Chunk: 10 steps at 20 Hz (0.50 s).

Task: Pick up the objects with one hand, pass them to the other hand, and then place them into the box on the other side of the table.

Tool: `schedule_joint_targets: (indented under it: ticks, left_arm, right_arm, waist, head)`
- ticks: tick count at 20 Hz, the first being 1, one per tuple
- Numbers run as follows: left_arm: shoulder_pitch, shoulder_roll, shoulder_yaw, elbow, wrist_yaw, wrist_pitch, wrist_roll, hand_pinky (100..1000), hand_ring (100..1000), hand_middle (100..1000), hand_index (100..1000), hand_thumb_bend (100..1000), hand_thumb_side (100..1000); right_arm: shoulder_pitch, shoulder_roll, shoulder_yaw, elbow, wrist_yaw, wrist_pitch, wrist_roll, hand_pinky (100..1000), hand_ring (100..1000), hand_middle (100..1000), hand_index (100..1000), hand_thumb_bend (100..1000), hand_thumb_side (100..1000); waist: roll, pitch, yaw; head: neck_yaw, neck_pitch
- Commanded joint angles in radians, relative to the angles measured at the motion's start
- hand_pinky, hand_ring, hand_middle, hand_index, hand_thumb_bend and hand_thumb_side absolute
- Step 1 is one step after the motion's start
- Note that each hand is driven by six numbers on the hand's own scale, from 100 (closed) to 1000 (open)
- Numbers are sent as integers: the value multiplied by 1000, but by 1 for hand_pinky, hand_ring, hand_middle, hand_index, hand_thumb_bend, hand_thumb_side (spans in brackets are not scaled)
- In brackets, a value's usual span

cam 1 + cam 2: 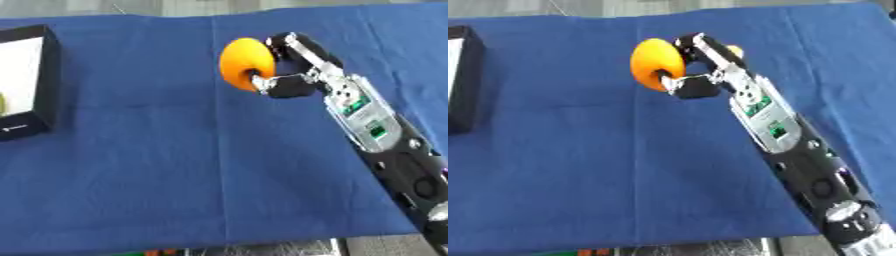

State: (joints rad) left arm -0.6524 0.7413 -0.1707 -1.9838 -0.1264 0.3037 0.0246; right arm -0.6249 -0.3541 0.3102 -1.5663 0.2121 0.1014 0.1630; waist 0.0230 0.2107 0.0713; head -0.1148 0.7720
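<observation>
1. Blue cloth (175,165) over the table, creased down the middle; grey floor past the far edge, clutter just below the near edge.
2. Right hand (293,75) reaching in from the lower right, thumb and fingers curled round an orange ball (243,64), pinching it at its right side. Ball at the far centre of the cloth, w/ most of its bulk sticking out left of the grip. Lifted clear of the cloth.
3. Black box (51,75) w/ white inside at the far left edge, well apart from the ball. Something yellowish at its left rim, too small to name.
4. Left hand not in view, so handover not yet begun by the look of it.
5. Risk a: grip sits on one side of a round, smooth thing; prob. slips out if the wrist tilts or swings fast on the way across.
6. Risk b: a dropped ball rolls; cloth is flat, no lip, so could run off the near or far edge.
7. Risk c: at handover, letting go before the other hand closes = drop mid-table. Little bare surface left on the gripped side, so the taker needs to come at the open left side.
8. Risk d: box wall stands proud; low carry could knock the ball on the rim.
</observation>
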Motion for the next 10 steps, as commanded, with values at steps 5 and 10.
schedule_joint_targets:
  ticks: [5, 10]
  left_arm:
    - [-53, -3, -45, -16, -11, -26, -80, 723, 778, 766, 727, 577, 552]
    - [-85, -46, -105, -16, -36, -36, -156, 723, 777, 766, 729, 582, 560]
  right_arm:
    - [-17, 23, 10, 19, 35, -21, 9, 714, 615, 402, 526, 106, 100]
    - [-17, 56, 23, 39, 60, -37, 16, 714, 615, 402, 525, 107, 100]
  waist:
    - [6, -27, 9]
    - [11, -33, 16]
  head:
    - [0, -2]
    - [20, -2]
